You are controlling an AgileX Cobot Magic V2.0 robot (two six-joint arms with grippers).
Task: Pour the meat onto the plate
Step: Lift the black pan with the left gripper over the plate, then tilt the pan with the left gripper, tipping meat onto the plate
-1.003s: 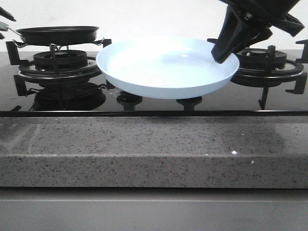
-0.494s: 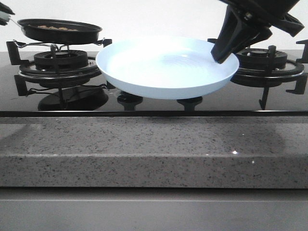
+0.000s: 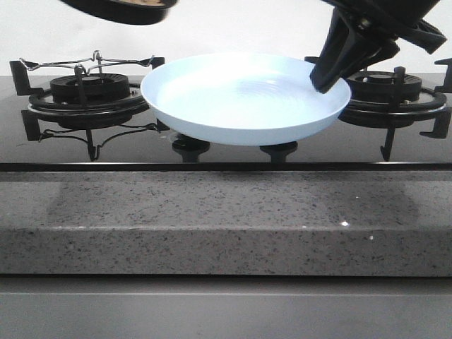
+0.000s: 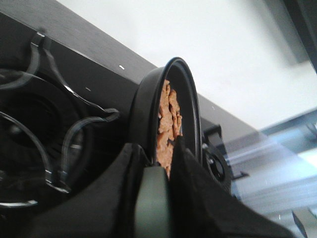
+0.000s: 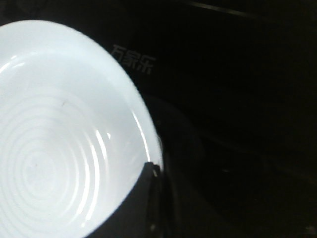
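A glossy black stovetop sat behind a speckled grey table. The right pincer was clamped on the plate's rim, holding the bare pale dish. Left of the plate and higher, the left pincer gripped the handle of the pan, where orange-brown meat was heaped.

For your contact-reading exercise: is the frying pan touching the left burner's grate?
Apart. The front view shows the frying pan lifted well above the left burner's grate, pale wall between.
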